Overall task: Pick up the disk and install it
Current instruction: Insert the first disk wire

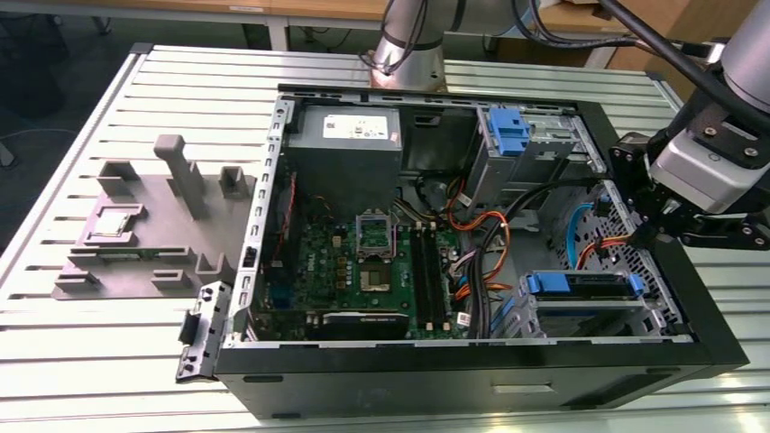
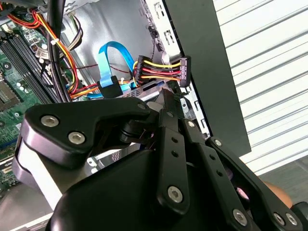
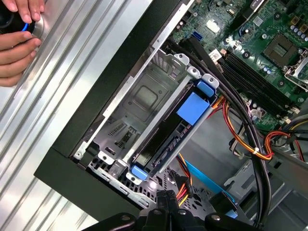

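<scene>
Blue-framed, the disk point(image 1: 583, 285) sits in the drive cage point(image 1: 590, 317) at a corner of the open computer case point(image 1: 481, 383) on the tabletop point(image 1: 180, 81), toward the exterior view's right. In the second wrist view, power cables point(image 2: 161, 67) hang inside the case. In the first wrist view, my fingers point(image 3: 164, 204) are pressed together, empty, near the seated disk.

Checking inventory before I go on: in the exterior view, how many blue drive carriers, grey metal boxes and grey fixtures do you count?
Blue drive carriers: 2, one framing the disk, one a bare blue bracket
Grey metal box: 1
Grey fixture: 1
Total: 4
</scene>
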{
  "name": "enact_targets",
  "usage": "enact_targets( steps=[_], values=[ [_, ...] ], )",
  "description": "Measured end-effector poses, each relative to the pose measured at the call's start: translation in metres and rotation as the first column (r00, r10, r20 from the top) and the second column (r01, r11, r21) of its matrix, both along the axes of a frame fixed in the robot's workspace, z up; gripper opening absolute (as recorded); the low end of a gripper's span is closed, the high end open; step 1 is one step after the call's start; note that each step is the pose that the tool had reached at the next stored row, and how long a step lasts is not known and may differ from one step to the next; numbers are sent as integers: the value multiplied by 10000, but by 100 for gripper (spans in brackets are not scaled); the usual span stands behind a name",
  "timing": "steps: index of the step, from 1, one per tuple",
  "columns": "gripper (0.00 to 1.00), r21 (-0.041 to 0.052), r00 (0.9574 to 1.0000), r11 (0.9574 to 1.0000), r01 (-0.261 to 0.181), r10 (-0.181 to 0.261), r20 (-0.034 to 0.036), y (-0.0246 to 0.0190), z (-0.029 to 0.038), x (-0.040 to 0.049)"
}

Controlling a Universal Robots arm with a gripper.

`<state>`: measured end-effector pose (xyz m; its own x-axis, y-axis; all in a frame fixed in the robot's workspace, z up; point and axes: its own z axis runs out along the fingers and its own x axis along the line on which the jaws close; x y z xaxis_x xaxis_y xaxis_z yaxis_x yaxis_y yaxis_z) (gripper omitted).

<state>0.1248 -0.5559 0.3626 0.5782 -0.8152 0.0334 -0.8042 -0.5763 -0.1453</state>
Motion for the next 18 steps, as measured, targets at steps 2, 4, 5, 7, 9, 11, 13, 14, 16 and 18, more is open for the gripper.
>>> enact_targets(
  steps=[2, 4, 5, 7, 9, 11, 13, 14, 16, 18],
  values=[
    [10, 0, 10000, 10000, 0, 0, 0, 0, 0, 0],
    [10, 1, 10000, 10000, -1, 1, 0, 0, 0, 0],
    [10, 0, 10000, 10000, -1, 1, 0, 0, 0, 0],
    [10, 0, 10000, 10000, -1, 1, 0, 0, 0, 0],
    [10, 0, 10000, 10000, -2, 2, 0, 0, 0, 0],
    [11, 0, 10000, 10000, -2, 2, 0, 0, 0, 0],
    [17, 0, 10000, 10000, -2, 2, 0, 0, 0, 0],
    [17, 1, 10000, 10000, -2, 2, 3, 0, 0, 0],
    [17, -1, 10000, 10000, -3, 3, 18, 0, -1, 1],
    [17, -1, 10000, 10000, -2, 2, 37, 0, -3, 0]
  ],
)
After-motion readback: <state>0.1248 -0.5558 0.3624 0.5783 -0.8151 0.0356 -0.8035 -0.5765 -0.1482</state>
